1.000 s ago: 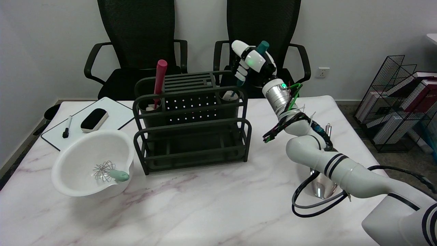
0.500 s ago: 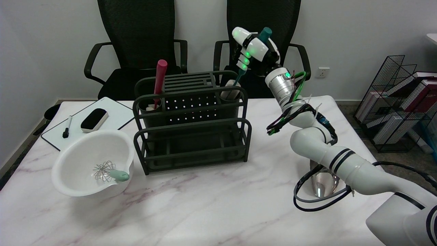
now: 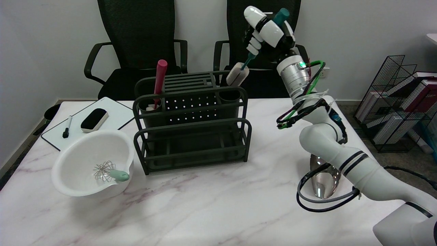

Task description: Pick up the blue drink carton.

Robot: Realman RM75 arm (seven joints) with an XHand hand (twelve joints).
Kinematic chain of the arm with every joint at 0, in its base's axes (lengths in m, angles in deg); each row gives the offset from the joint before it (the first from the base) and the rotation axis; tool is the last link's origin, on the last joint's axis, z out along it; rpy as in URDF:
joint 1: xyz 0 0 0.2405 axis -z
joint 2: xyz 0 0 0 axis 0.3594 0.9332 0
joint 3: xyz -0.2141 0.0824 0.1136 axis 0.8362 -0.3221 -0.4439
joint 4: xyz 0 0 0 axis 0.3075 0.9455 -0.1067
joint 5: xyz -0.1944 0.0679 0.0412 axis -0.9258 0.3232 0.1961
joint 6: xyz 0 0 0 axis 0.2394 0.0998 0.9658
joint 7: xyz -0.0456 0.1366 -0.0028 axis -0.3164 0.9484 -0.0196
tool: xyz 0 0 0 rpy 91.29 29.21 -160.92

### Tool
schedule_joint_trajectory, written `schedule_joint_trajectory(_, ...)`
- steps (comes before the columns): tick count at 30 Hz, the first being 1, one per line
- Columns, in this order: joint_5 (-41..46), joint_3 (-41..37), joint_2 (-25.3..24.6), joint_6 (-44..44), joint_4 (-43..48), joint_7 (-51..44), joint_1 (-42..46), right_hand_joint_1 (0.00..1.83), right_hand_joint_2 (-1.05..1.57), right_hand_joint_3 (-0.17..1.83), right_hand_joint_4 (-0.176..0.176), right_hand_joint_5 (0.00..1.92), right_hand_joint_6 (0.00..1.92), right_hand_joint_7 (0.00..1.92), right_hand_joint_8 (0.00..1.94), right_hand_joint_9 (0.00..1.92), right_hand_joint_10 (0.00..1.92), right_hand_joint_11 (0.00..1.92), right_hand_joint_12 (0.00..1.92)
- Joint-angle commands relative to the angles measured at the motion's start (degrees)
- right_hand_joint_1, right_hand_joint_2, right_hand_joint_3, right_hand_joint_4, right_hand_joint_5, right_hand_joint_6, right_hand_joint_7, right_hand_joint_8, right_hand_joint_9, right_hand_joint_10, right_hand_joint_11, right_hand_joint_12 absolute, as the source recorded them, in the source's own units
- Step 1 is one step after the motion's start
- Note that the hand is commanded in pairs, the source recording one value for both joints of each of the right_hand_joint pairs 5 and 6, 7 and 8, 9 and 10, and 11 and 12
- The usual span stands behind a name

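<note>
Above the far right corner of the dark rack (image 3: 191, 123), the right hand (image 3: 268, 29) is gripping a teal-handled brush (image 3: 243, 66), its fingers (image 3: 253, 44) clenched around the handle and the pale head hanging clear of the rack's cup. No blue drink carton is showing anywhere in view. On the marble counter (image 3: 205, 205) a white bowl (image 3: 90, 167) is holding a whisk (image 3: 109, 172) at the near left, with a whiteboard (image 3: 102, 116) lying beyond it. Two black chairs (image 3: 136, 44) are standing against the far wall.
</note>
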Motion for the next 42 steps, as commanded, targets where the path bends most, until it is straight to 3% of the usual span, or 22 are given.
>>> schedule_joint_trajectory(1,0.32,-17.71,0.91,0.33,15.10,-10.55,13.56,0.96,1.57,0.51,0.000,1.92,1.92,1.92,1.92,1.92,1.92,1.92,1.92)
schedule_joint_trajectory(9,0.48,-22.17,0.38,4.30,17.25,-12.64,23.63,0.97,1.57,0.50,0.000,1.92,1.92,1.92,1.92,1.92,1.92,1.92,1.92)
schedule_joint_trajectory(22,0.55,-17.48,-1.96,19.12,14.30,-12.72,36.47,0.98,1.57,0.50,0.000,1.92,1.92,1.92,1.92,1.92,1.92,1.92,1.92)
schedule_joint_trajectory(35,0.18,-7.46,-1.10,43.01,13.05,-12.71,54.01,0.99,1.57,0.50,0.000,1.92,1.92,1.92,1.92,1.92,1.92,1.92,1.92)
schedule_joint_trajectory(42,-0.32,0.69,2.16,51.98,11.91,-12.49,55.17,0.99,1.57,0.50,0.000,1.92,1.92,1.92,1.92,1.92,1.92,1.92,1.92)
